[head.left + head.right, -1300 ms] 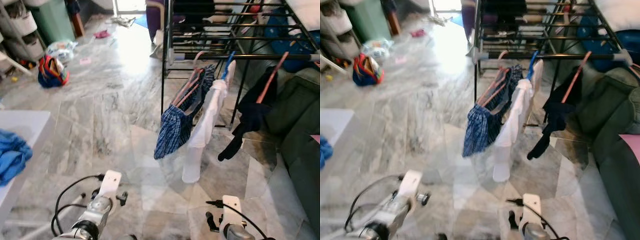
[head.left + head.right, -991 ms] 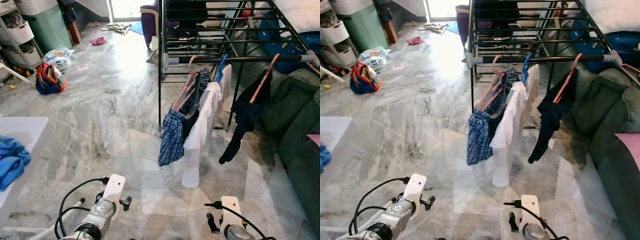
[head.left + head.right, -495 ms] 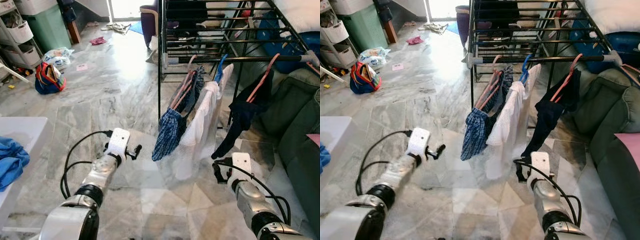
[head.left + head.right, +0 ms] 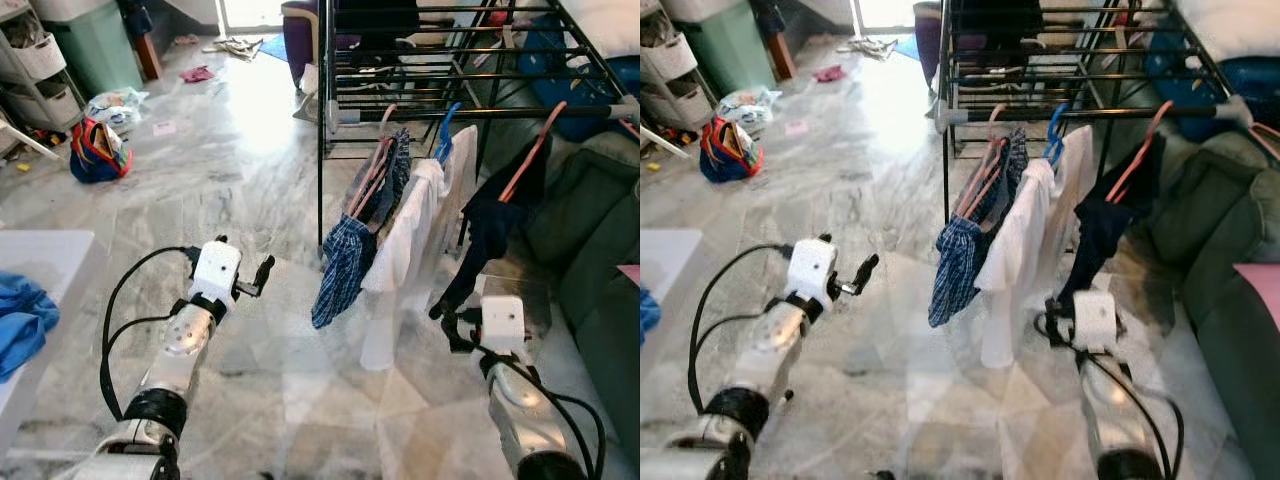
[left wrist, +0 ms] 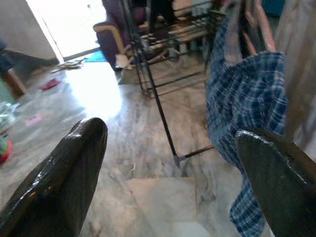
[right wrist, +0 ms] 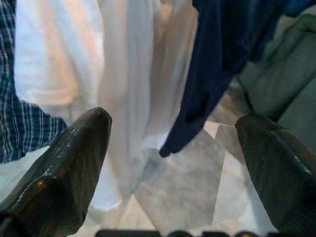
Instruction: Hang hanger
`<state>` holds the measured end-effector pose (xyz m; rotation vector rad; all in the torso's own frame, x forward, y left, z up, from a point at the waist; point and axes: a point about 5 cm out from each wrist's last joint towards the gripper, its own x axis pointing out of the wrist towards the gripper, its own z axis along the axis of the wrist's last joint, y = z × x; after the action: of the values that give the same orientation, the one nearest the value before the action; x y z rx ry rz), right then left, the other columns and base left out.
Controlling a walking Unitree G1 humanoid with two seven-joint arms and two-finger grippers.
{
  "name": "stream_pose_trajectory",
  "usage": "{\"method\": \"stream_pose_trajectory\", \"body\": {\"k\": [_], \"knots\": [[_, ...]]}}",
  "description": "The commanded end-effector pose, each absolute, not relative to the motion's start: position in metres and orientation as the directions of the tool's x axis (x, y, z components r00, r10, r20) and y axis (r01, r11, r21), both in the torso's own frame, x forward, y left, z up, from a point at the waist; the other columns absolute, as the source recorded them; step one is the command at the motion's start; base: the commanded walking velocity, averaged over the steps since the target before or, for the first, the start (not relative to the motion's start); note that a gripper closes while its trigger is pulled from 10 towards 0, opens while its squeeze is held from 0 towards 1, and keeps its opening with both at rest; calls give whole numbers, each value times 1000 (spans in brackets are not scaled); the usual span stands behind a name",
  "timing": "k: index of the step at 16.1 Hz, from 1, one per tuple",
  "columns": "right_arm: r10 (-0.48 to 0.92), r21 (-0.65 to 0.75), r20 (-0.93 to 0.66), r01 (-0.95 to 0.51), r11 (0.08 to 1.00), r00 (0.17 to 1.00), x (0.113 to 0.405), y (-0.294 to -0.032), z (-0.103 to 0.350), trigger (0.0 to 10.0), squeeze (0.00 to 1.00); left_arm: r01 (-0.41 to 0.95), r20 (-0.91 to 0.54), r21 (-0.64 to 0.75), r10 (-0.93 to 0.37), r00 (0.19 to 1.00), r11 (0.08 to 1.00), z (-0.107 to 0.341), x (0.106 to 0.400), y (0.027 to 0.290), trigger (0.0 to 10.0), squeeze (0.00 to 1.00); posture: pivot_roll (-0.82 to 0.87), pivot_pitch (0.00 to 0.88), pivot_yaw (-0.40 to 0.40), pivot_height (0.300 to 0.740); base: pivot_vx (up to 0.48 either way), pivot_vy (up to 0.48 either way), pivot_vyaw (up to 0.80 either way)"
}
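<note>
**Inspector A:** Black fingers stand wide apart on both sides, nothing between them. The left gripper (image 5: 168,182) is raised short of the plaid shorts (image 4: 343,270); the right gripper (image 6: 173,163) faces the white shirt (image 4: 405,255) and the dark navy garment (image 4: 490,225), near but not touching.

**Inspector B:** And the hangers?

**Inspector A:** Already hooked on the drying rack's front rail (image 4: 470,113): a pink hanger (image 4: 372,170) under the plaid, a blue hanger (image 4: 445,130) under the white, a red hanger (image 4: 530,150) under the navy. In my judgement: light, stiff, thin plastic, likely slippery. Cloth is soft and will swing. Best hold is the neck below the hook.

**Inspector B:** Clearance?

**Inspector A:** Open marble floor (image 4: 230,200) on the left; green sofa (image 4: 600,260) crowds the right; rack leg (image 4: 322,150) just beside the plaid.
</note>
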<state>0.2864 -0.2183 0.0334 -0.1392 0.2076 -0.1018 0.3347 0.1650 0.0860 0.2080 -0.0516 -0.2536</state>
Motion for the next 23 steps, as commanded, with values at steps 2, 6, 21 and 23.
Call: {"method": "stream_pose_trajectory", "body": {"k": [2, 6, 21, 23], "knots": [[-159, -105, -140, 145, 984, 977, 281, -213, 41, 10000, 0, 124, 84, 189, -142, 986, 974, 91, 331, 179, 10000, 0, -22, 147, 35, 740, 0, 0, 0], [-144, -91, -127, 133, 987, 981, 277, -198, 47, 10000, 0, 159, 70, 184, -174, 982, 970, 90, 329, 167, 10000, 0, -36, 154, 39, 740, 0, 0, 0], [-333, -95, -32, 329, 939, 942, 270, -207, 73, 10000, 0, 428, 141, 86, -436, 889, 900, 112, 328, 112, 10000, 0, -77, 159, 55, 740, 112, 0, -201], [-325, -105, -26, 320, 941, 945, 271, -206, 74, 10000, 0, 433, 141, 84, -441, 886, 897, 113, 328, 111, 10000, 0, -77, 161, 53, 740, 469, 0, 0]]}}
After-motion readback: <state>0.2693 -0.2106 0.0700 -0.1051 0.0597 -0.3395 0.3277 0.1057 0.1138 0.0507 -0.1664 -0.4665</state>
